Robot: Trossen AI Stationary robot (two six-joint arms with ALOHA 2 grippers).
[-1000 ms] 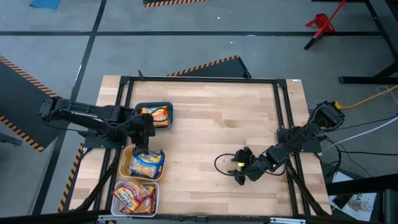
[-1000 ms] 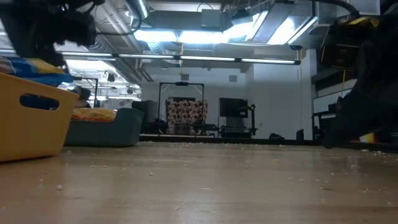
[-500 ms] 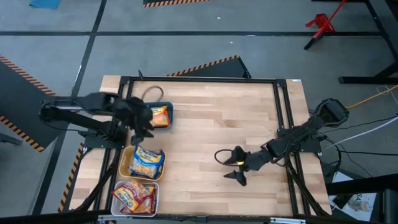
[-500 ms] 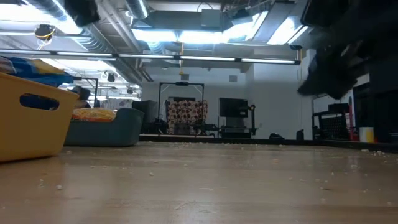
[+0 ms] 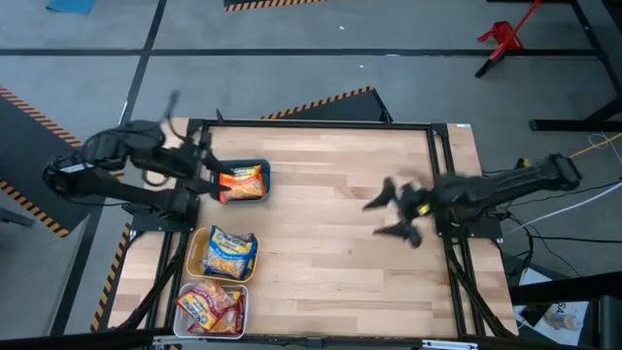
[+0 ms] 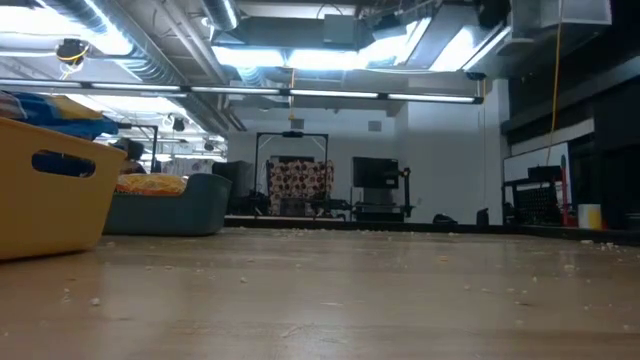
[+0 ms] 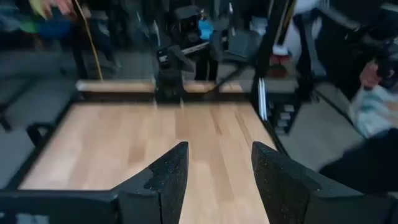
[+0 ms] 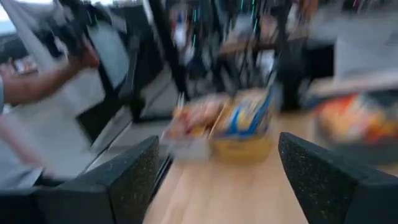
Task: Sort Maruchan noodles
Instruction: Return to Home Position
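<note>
Left tool (image 5: 206, 167) withdrawn, beside orange noodles (image 5: 243, 182) | right tool (image 5: 394, 214) raised, apart

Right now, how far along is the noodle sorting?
Done: orange packets lie in the teal bin, blue packets in the yellow bin, red packets in the white bin; none shows loose on the table. In hand: nothing; left gripper, by the teal bin, and right gripper, above the table's right side, are open and empty. Left: probably only returning both home.

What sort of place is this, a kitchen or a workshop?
Probably a robotics lab or workshop: a left arm and right arm flank a wooden table, hazard-striped tape marks the floor, bare ducts run overhead.
</note>
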